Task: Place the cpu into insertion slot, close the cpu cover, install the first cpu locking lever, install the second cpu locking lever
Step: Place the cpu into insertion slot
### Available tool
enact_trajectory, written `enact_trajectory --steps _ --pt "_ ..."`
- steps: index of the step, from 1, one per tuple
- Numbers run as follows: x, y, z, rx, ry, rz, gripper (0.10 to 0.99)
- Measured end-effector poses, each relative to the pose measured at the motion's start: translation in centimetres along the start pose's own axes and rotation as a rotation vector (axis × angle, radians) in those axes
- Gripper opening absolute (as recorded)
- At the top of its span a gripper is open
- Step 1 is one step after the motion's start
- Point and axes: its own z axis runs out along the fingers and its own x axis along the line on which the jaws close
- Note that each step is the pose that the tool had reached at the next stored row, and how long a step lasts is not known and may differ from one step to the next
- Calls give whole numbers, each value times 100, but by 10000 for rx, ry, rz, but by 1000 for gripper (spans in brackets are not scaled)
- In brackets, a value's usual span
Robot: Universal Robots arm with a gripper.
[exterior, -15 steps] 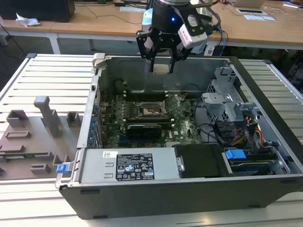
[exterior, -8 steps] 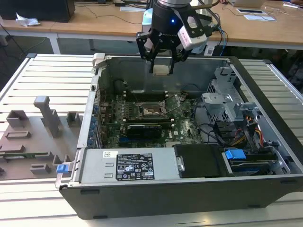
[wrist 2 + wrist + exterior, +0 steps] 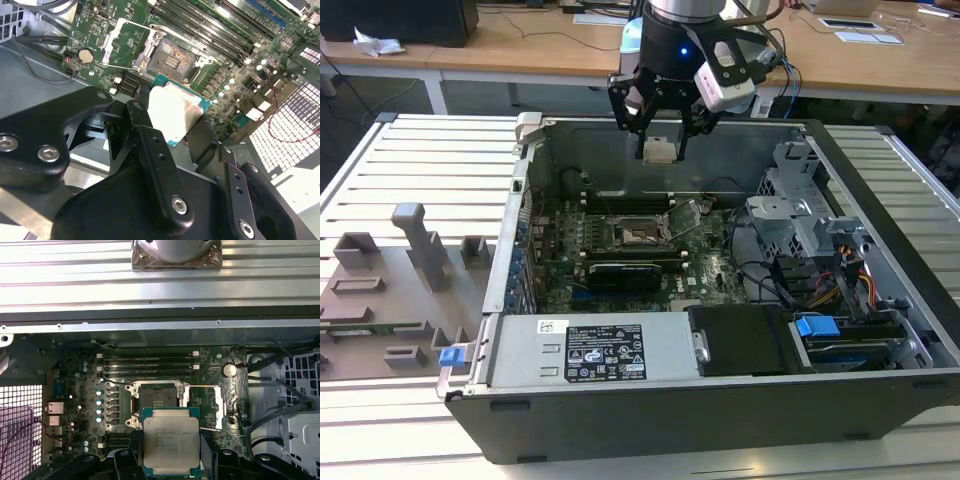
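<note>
My gripper (image 3: pixel 660 152) hangs above the open computer case, shut on the cpu (image 3: pixel 660 150), a small pale square chip held flat between the black fingers (image 3: pixel 133 446). In both wrist views the cpu (image 3: pixel 171 440) (image 3: pixel 175 116) hovers beside and above the insertion slot (image 3: pixel 156 396) (image 3: pixel 170 61). The slot's dark centre lies bare on the green motherboard (image 3: pixel 570 250). The cpu cover (image 3: pixel 212 401) (image 3: pixel 120 42) is swung open to one side of the slot, with thin wire levers raised along it. In the exterior view the insertion slot (image 3: pixel 642 234) sits well below the gripper.
A grey power supply box (image 3: pixel 605 350) lines the case front. Drive cages and cables (image 3: pixel 805 235) fill the exterior view's right. Memory slots (image 3: pixel 150 365) run beside the socket. A grey fixture with holders (image 3: pixel 390 290) lies outside, at the exterior view's left.
</note>
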Motion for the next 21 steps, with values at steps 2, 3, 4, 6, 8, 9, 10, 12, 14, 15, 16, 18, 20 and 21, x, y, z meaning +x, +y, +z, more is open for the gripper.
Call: enact_trajectory --steps 2,3,4,6,8,9,10,12,14,15,16,18,20,21 --pt "0 -2 22 0 1 0 541" --pt "0 -2 26 -2 1 0 541" --pt "0 -3 31 -1 1 -1 541" --pt "-1 -4 48 -1 1 0 541" --pt "-1 -6 70 -2 0 -1 541" --pt "-2 -7 76 -1 0 -1 541" --pt "-2 -7 85 0 1 0 541" --pt "-2 -8 95 0 1 0 541" --pt "-2 -9 106 0 1 0 541" --pt "-2 -10 114 0 0 0 541" --pt "-2 -10 118 -1 0 0 541" --pt "-3 -12 129 -1 1 0 541" --pt "-3 -13 148 -1 0 0 541" --pt "-3 -14 153 0 1 0 541"
